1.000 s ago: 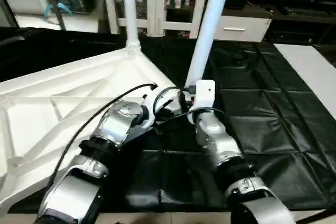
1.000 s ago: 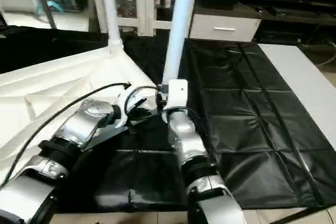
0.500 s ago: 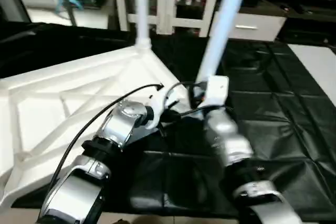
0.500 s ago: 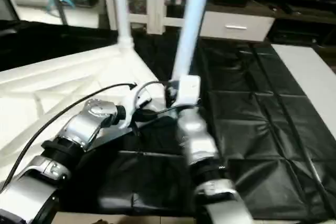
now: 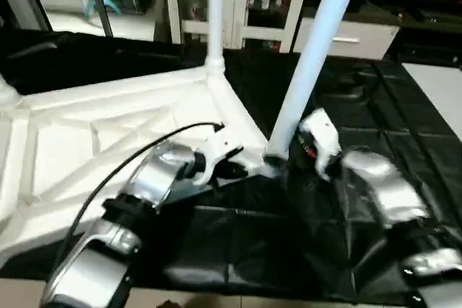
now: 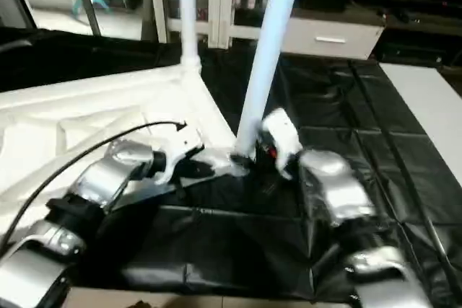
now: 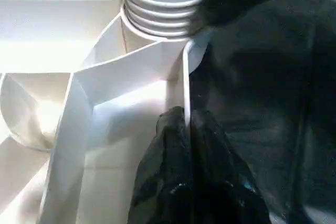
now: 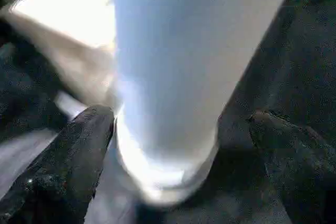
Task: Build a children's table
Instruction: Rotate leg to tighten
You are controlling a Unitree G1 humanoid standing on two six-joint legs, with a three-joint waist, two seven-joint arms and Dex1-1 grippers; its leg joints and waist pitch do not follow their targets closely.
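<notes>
The white square top (image 5: 108,142) lies ribbed underside up on the black-covered table (image 5: 404,135). Three white legs (image 5: 317,55) stand at its corners, the nearest tilted.

The table top (image 5: 108,135) and the legs (image 5: 312,63) look like smooth white plastic, slightly glossy. The worktop (image 5: 375,128) carries a black creased cover with a dull sheen.

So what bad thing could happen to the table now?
The leaning leg might tip over: the right gripper has its fingers spread open on both sides of it, not squeezing. The leg's bottom end sits at the table top's near corner, tilted, so it may not be fully in its socket. The left gripper, pinching the top's thin edge, could slip off.
</notes>
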